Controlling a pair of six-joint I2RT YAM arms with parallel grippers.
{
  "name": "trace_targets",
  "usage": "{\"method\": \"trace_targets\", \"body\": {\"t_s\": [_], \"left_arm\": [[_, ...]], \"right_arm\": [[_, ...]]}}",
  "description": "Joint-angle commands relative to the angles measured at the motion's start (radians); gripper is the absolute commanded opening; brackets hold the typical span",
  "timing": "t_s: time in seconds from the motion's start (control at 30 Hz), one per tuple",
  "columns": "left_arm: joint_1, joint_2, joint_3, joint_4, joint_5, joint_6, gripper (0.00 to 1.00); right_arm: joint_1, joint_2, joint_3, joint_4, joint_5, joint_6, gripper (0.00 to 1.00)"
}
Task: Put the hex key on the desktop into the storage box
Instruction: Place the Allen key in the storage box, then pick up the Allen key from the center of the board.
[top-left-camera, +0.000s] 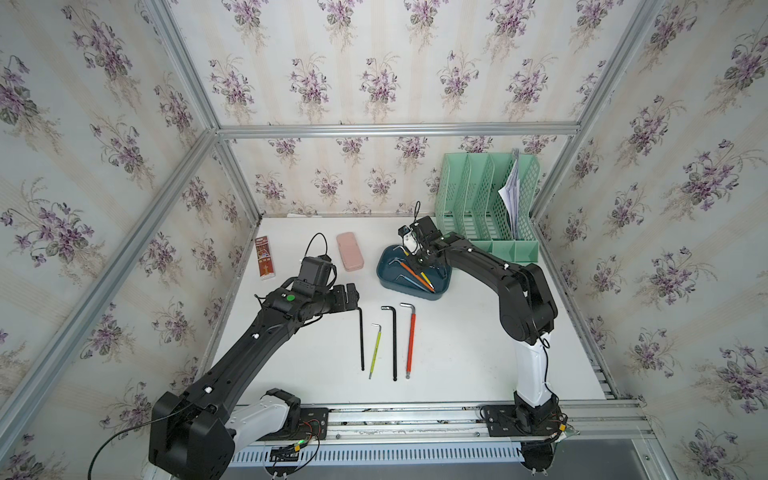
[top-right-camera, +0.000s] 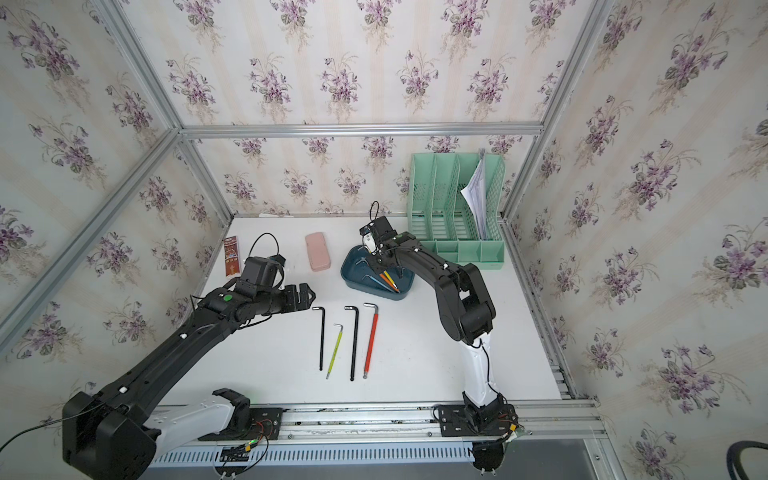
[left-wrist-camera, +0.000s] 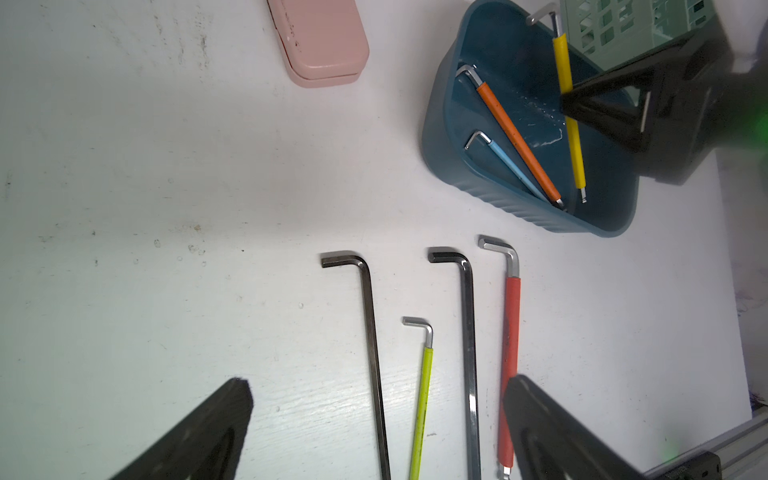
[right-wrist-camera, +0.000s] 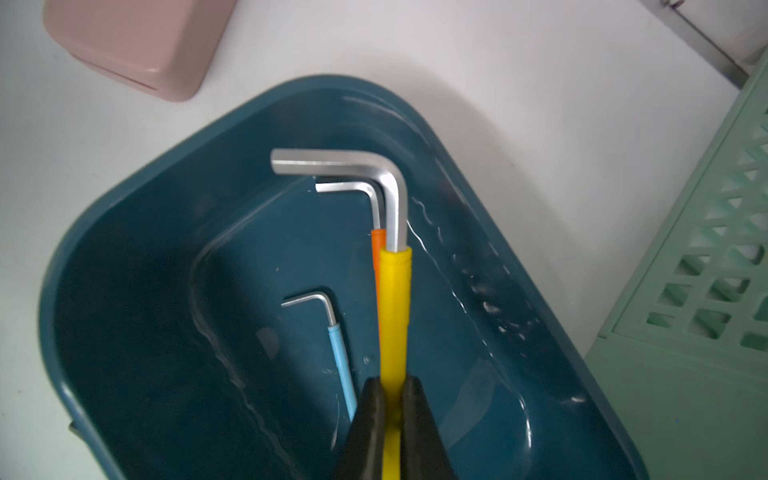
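The yellow-sleeved hex key (right-wrist-camera: 395, 311) is over the storage box (right-wrist-camera: 124, 332), clamped in the right tool (right-wrist-camera: 392, 386): the drop-off step. Next, those jaws should part. The left tool (left-wrist-camera: 378, 384), spread wide, hovers above four more hex keys (top-left-camera: 394, 343) on the counter (top-left-camera: 478, 353).

Desktop (top-left-camera: 457, 353): white, flat, framed by aluminium rails, faintly scuffed.
Lying on it:
- teal storage box (top-left-camera: 405, 289), toward the back
- pink case (top-left-camera: 350, 257), near the box's left
- mint-green file organiser (top-left-camera: 469, 199), back right corner
- brown printed packet (top-left-camera: 264, 257), left edge
- a parallel row in front of the box, none touching: black hex key (top-left-camera: 362, 340), lime-sleeved hex key (top-left-camera: 375, 351), second black hex key (top-left-camera: 394, 345), red-sleeved hex key (top-left-camera: 411, 345)
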Motion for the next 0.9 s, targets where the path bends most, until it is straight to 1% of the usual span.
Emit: {"method": "trace_targets", "body": {"t_s": [0.0,0.13,0.33,0.5,0.57,0.67,0.7,0.77,0.83,0.87], "left_arm": [[0.000,-0.002,0.004,0.000,-0.017,-0.008,0.99],[0.001,0.020,0.030,0.009,0.009,-0.013,0.99],[0.000,0.061,0.057,0.036,0.057,-0.018,0.99],[0.000,0.119,0.135,0.005,0.089,0.012,0.99],[0.000,0.146,0.167,-0.011,0.099,0.025,0.99],[0.000,0.199,0.223,-0.030,0.118,0.062,0.99],[0.000,0.222,0.247,-0.040,0.120,0.074,0.99],[0.000,0.263,0.292,-0.061,0.123,0.090,0.99],[0.001,0.328,0.324,-0.068,0.129,0.092,0.99],[0.001,0.349,0.335,-0.066,0.137,0.096,0.99]], "right_arm": [[0.000,0.001,-0.012,-0.001,0.018,-0.001,0.00],[0.000,0.001,-0.039,0.009,0.032,0.025,0.01],[0.000,-0.012,-0.052,0.008,0.026,0.067,0.32],[-0.001,-0.077,-0.069,-0.004,0.010,0.113,0.42],[0.000,-0.119,-0.087,0.002,0.028,0.135,0.45],[0.000,-0.200,-0.121,0.004,0.066,0.192,0.46],[0.000,-0.231,-0.136,0.003,0.078,0.217,0.48],[-0.001,-0.294,-0.167,-0.011,0.099,0.292,0.49],[-0.001,-0.351,-0.193,-0.057,0.128,0.413,0.50],[0.000,-0.373,-0.207,-0.076,0.108,0.449,0.50]]}}
